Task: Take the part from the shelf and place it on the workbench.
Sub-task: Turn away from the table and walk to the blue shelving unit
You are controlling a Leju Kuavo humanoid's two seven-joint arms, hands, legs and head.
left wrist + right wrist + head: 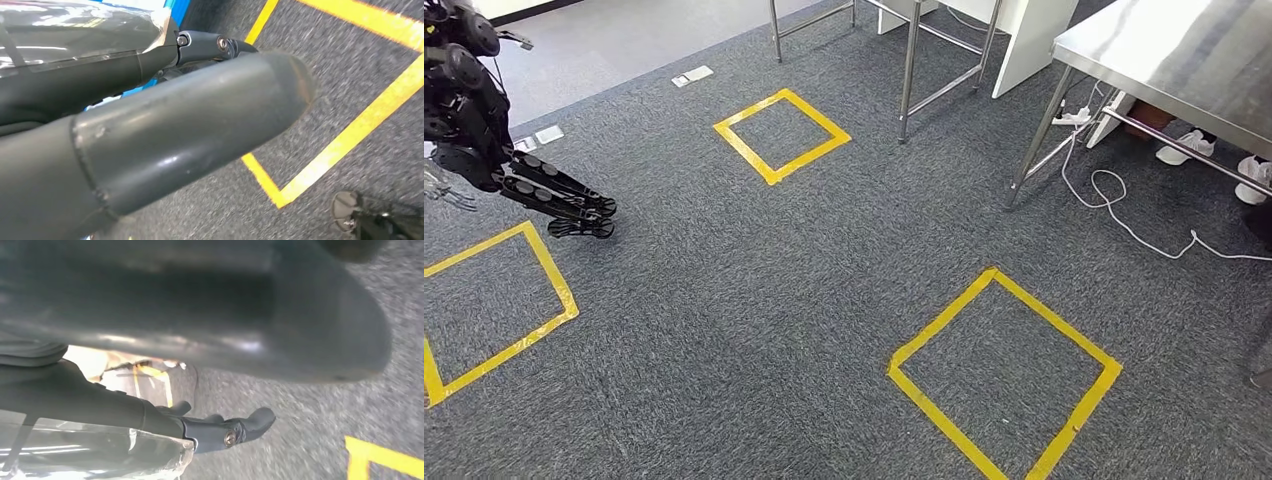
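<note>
The left hand hangs over the carpet, its fingers straight and holding nothing; the right hand is open and empty too. Walking on, a foot might snag the cable by the bench.

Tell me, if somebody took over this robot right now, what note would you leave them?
Left hand: hangs at the robot's side over the carpet, fingers stretched out, nothing in it.
Right hand: thumb and fingers apart above the carpet, nothing between them.
Things: a metal table, possibly the workbench, stands ahead to the right, its visible top bare. Yellow tape squares mark the floor.
Done: nothing that can be confirmed; neither hand carries a part.
Left: find the shelf, take the part, bring it to the workbench and set it down.
</note>
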